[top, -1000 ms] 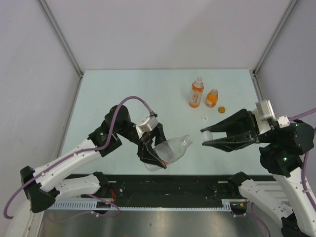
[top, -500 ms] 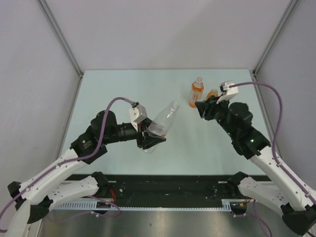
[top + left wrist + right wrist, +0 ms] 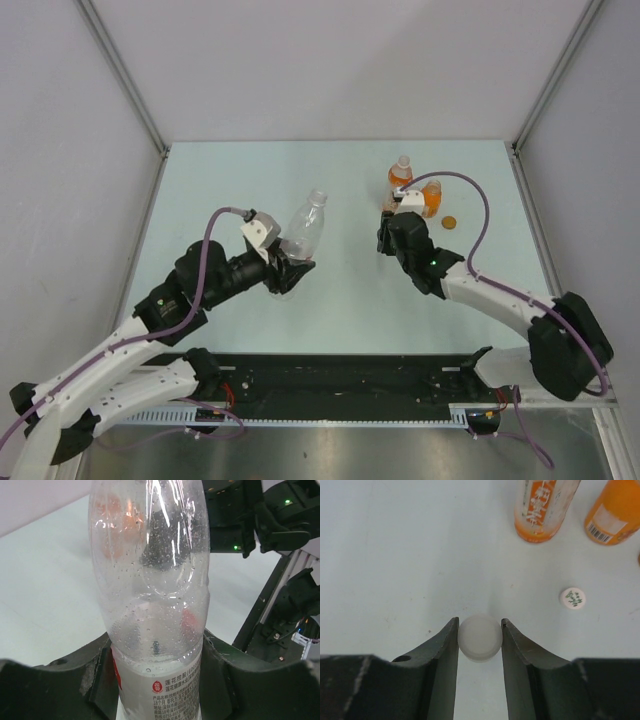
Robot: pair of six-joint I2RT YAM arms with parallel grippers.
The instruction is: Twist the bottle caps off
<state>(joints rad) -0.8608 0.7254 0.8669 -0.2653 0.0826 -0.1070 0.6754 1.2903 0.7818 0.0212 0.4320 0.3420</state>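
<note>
Left of centre in the top view: left gripper clamped on the clear bottle, jaws narrow against both sides of its lower body. Bottle tilted up and to the right, uncapped neck toward the upper centre of the frame. Its base is clear of the table.

From the left wrist: black fingers hugging the white-red label at the bottom of the frame, droplets on the inside of the clear wall above.

Bottom centre of the right wrist view: right gripper pointing down at the table, narrow jaws pinching a white cap, flat face to the camera, filling the gap from finger to finger.

Upper right of that view: tall orange-drink bottle and, just beside it on the right, squat orange bottle, both upright on the table. Below them, a second white cap with green print, loose on the table, apart from bottles and gripper alike.

Right of centre in the top view: no cap on the tall bottle; an orange cap flat on the table, just lower right of the squat bottle. Neck of the squat one too small to tell, capped or bare.
</note>
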